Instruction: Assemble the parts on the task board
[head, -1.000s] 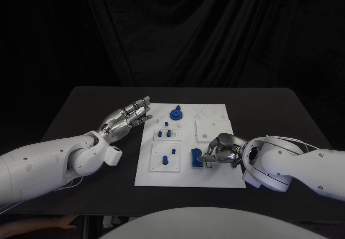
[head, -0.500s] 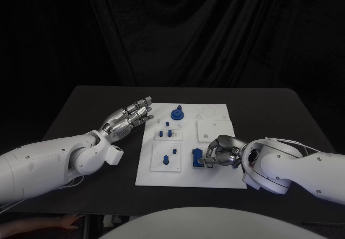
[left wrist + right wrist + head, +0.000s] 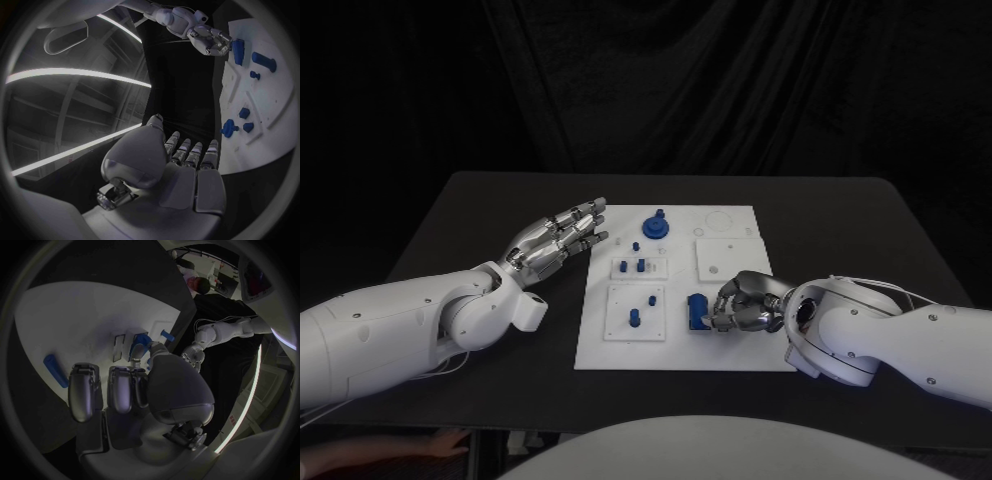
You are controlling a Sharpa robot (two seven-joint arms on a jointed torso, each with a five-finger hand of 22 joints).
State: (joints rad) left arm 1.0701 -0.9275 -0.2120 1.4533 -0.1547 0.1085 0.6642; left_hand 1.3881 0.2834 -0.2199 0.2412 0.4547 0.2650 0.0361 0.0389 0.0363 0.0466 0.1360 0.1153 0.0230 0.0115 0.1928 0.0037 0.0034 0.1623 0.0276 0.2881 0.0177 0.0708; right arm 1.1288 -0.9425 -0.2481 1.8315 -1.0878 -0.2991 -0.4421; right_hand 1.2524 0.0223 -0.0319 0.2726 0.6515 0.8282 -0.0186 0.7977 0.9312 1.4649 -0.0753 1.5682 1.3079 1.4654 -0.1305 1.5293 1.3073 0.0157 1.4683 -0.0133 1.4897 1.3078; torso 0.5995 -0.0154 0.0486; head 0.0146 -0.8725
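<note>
on the white board in the middle of the black table, toward its near right corner, my right hand has its fingers curled against a long blue block. the block lies on the board, just on the inner side of my fingers and touching them; i cannot tell for sure whether i am pinching it or only pressing on its side. in my right wrist view the fingers hang down over the white board, with blue pieces just beyond them and a flat blue bar lying off to one side.

my left hand is off the board's far left edge, over the table, fingers spread and straight, holding nothing. from my left wrist view the same spread fingers point past the board's edge.

near the board's far edge a round blue knob stands up. two small blue pegs sit in a raised square plate left of centre, and another blue peg stands in the plate nearer me, well apart from both hands.
</note>
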